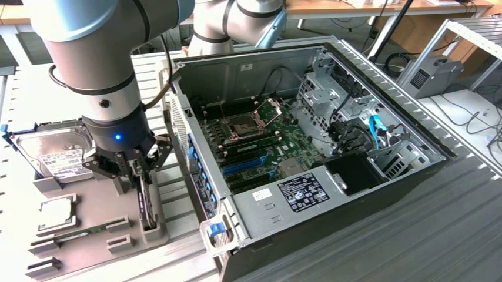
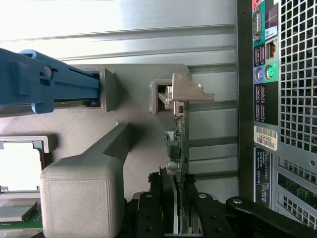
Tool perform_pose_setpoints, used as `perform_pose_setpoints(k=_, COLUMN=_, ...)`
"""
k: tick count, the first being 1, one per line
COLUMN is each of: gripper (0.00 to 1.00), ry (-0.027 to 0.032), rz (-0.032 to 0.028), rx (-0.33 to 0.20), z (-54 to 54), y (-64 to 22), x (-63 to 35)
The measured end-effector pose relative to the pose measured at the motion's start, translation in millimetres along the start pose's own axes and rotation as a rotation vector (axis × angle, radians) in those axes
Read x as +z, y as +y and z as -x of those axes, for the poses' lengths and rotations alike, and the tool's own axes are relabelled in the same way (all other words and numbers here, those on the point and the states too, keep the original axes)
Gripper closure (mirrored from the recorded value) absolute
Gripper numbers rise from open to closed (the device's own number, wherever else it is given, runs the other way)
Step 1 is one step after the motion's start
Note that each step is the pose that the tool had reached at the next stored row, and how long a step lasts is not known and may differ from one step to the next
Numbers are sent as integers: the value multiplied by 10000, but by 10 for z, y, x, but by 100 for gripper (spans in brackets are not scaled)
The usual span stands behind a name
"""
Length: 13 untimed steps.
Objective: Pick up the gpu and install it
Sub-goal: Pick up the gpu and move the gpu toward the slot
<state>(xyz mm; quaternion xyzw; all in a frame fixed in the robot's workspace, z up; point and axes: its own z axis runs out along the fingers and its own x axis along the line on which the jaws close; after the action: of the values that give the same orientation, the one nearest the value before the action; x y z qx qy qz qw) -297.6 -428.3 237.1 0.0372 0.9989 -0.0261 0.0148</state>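
On the exterior view's left, hard drive [image 1: 51,154] is standing on edge at the far corner of the grey fixture [image 1: 94,197]. CPU [image 1: 59,210] and RAM stick [image 1: 86,230] are lying in their own pockets nearer the camera.

Just right of those, arm [image 1: 102,70] is hanging straight down over the fixture's right side. End effector [image 1: 135,176] is straddling the top edge of the gpu [image 1: 146,205]. gpu is standing on edge in its slot along the fixture's right edge, just beside the case [image 1: 439,141], and isn't lifted out.

Wrist view is showing the same. gpu [image 2: 181,139] is running edge-on away from the end effector [image 2: 174,198], with the black cooler on one face and the green board on the other. Silver bracket [image 2: 190,89] at the far end is sitting against a grey post [image 2: 158,94] of the fixture [image 2: 133,119]. The end effector is clamping the card.

Further right, case is lying open on the bench [image 1: 439,235] with the motherboard [image 1: 259,141] facing up. Blue slots [image 1: 243,163] are sitting on the gpu side and the PSU [image 1: 302,194] is sitting at the near end. In the wrist view, the case's rear panel [image 2: 292,99] is running alongside the gpu, apart from it.
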Motion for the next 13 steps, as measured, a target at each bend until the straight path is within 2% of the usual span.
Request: perform_pose_setpoints(k=13, gripper=71, ry=-1, rz=1, rx=0, z=1, y=-1, x=-34)
